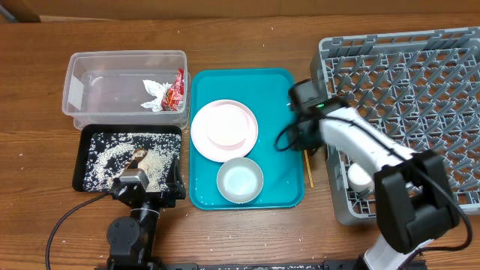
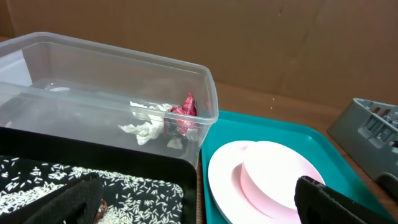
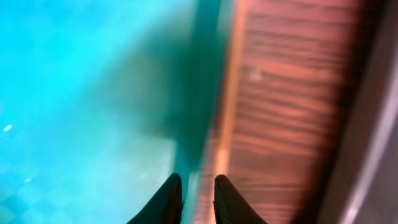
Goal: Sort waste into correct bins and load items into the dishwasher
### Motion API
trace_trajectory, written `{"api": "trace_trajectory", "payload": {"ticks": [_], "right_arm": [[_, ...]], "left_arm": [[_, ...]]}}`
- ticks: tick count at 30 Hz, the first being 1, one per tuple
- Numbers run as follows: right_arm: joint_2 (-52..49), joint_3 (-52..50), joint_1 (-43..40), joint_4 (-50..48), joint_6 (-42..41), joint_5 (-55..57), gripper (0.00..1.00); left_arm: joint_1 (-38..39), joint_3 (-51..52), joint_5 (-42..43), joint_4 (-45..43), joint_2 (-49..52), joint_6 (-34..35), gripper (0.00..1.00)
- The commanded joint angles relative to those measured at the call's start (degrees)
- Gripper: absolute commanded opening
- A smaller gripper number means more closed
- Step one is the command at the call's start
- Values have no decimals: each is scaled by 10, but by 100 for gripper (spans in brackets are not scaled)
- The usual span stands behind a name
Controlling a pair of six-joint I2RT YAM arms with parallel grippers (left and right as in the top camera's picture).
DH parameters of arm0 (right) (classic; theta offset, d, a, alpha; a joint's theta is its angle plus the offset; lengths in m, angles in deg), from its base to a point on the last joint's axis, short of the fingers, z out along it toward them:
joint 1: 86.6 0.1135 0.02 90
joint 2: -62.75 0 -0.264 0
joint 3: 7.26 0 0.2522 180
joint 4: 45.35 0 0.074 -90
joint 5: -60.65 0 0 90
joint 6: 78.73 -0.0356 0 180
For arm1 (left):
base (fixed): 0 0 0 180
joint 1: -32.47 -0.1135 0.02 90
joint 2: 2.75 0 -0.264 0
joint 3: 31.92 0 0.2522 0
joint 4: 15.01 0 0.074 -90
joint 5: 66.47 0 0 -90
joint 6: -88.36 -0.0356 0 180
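In the clear tub [image 1: 90,79]: crumpled tissue [image 1: 154,94] plus shiny red wrapper [image 1: 176,88], right end. In the black tray [image 1: 174,142]: rice [image 1: 105,154], 1 brown scrap [image 1: 137,157]. On the teal tray [image 1: 281,112]: pale pink plate [image 1: 224,129], 1 white bowl [image 1: 240,181]. 1 thin chopstick [image 1: 308,169] on the tight table [image 1: 247,37] strip between teal tray and grey rack [image 1: 405,97]. Right gripper [image 3: 198,193] over it, fingers [image 3: 168,199] nearly together, too blurry to tell if pinching. Left gripper [image 1: 144,187] spread wide by the black tray.

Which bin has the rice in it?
The shallow black tray, scattered with white rice grains; the clear tub behind it holds the tissue and red wrapper.
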Motion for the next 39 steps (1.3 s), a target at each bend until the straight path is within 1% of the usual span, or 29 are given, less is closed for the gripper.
{"api": "trace_trajectory", "payload": {"ticks": [1, 4, 9, 18, 22, 27, 33, 34, 35, 36, 37, 39], "right_arm": [[4, -2, 10, -1, -49, 78, 18], [4, -2, 7, 1, -93, 112, 11], [3, -3, -5, -8, -107, 112, 7], [-22, -3, 1, -17, -107, 95, 7], [-32, -3, 1, -23, -105, 64, 7], [-33, -3, 7, -40, -33, -43, 7], [-31, -2, 9, -38, -31, -34, 8], [-30, -1, 9, -37, -31, -23, 10], [-28, 1, 9, -37, -32, -12, 19], [-26, 4, 9, -36, -33, -2, 32], [-26, 7, 9, -35, -33, 4, 40], [-25, 9, 8, -31, -33, 22, 44]], "left_arm": [[5, 7, 0, -4, -6, -7, 100], [5, 7, 0, -4, -6, -7, 100], [5, 7, 0, -4, -6, -7, 100], [5, 7, 0, -4, -6, -7, 100], [5, 7, 0, -4, -6, -7, 100], [5, 7, 0, -4, -6, -7, 100], [5, 7, 0, -4, -6, -7, 100], [5, 7, 0, -4, -6, -7, 100], [5, 7, 0, -4, -6, -7, 100], [5, 7, 0, -4, -6, -7, 100], [5, 7, 0, -4, -6, -7, 100], [5, 7, 0, -4, -6, -7, 100]]}}
